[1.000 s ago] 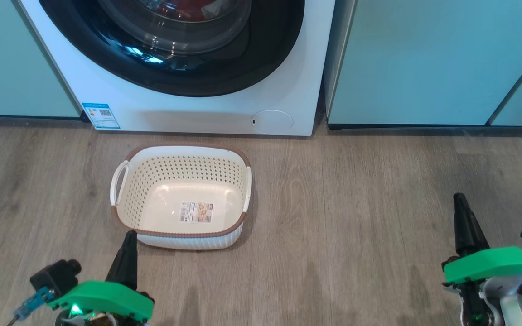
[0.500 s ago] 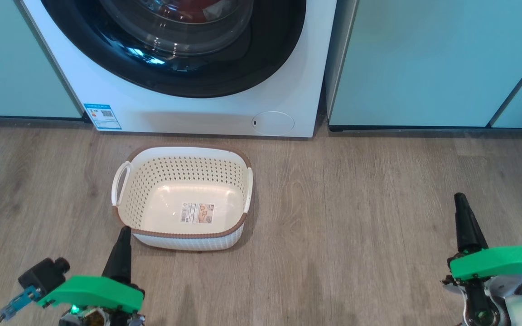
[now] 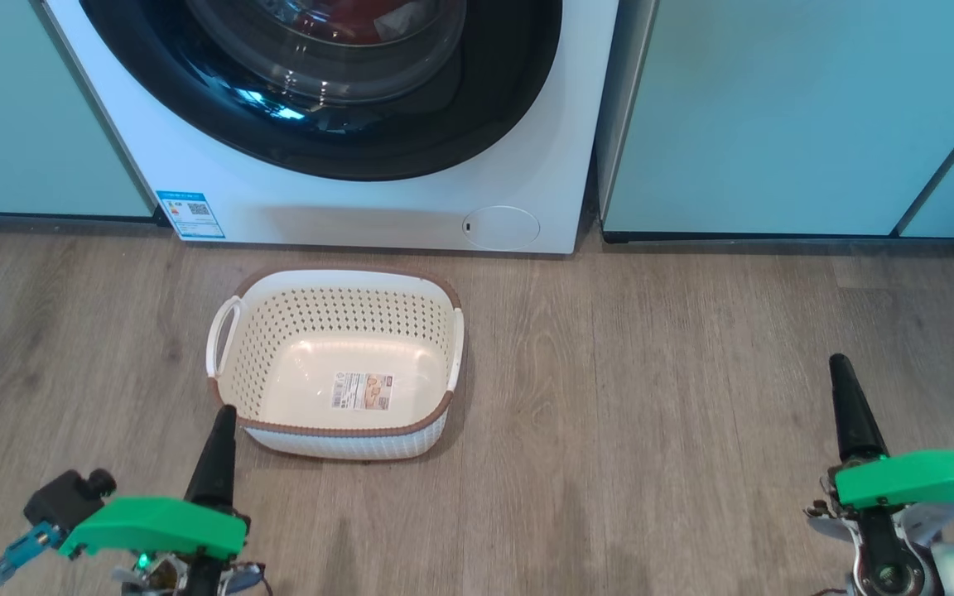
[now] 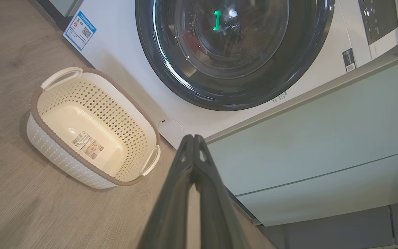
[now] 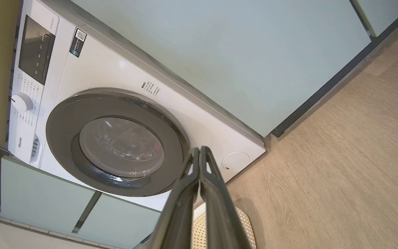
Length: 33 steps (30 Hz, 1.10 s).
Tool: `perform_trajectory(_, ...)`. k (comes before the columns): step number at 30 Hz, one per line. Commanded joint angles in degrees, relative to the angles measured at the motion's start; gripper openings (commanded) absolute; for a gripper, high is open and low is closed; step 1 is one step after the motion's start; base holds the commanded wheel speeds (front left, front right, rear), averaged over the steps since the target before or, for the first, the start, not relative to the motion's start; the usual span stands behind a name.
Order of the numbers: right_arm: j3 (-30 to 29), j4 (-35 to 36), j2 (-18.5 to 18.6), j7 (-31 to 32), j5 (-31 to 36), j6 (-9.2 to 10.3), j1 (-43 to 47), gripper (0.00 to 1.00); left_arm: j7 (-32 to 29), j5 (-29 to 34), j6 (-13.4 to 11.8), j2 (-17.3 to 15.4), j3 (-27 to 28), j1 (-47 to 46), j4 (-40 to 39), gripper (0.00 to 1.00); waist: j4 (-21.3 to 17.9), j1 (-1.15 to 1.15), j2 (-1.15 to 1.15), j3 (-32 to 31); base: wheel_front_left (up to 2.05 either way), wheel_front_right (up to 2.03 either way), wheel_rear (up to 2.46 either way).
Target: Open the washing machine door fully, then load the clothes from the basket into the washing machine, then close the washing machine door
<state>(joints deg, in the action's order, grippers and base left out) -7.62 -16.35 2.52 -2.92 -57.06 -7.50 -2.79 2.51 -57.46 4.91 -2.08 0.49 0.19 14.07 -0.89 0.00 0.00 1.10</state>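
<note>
The white washing machine (image 3: 344, 211) stands at the top of the head view, and its round black-rimmed door (image 3: 477, 108) lies flat against the front. Behind the glass I see red and white clothes (image 3: 361, 15). The cream basket (image 3: 336, 364) sits on the floor before the machine with nothing in it but its label. My left gripper (image 3: 223, 414) is shut, its tip by the basket's near left corner, holding nothing. My right gripper (image 3: 840, 364) is shut over bare floor far to the right. Both wrist views show the door (image 4: 233, 52) (image 5: 116, 141) closed and the fingers pressed together.
Pale teal cabinets (image 3: 783, 116) flank the machine on both sides. Wood-look floor (image 3: 651, 397) spreads between the basket and my right gripper. The machine's control panel (image 5: 35, 50) and dial show in the right wrist view.
The head view has shifted slightly, so the machine and basket sit a little lower. My left gripper has moved forward and leftward a little; the right one has barely moved.
</note>
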Motion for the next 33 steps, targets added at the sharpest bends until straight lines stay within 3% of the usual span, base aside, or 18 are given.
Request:
perform_trajectory(1, 0.61, 2.13, 0.29, 0.74, -1.99, 0.0, -2.63, 0.0, -0.51, -1.93, 0.46, -0.47, 1.8, -2.96, -1.55, 0.0, 0.03, 0.0, 0.0, -0.03, 0.0, 0.0, 0.0)
perform_trajectory(33, 0.91, 2.25, 0.33, 5.95, -21.92, 0.01, -3.09, 0.0, -5.61, -21.65, 1.74, -0.66, 4.34, -5.02, -0.62, 0.0, 0.55, 0.0, 0.0, -0.57, 0.0, 0.0, 0.0)
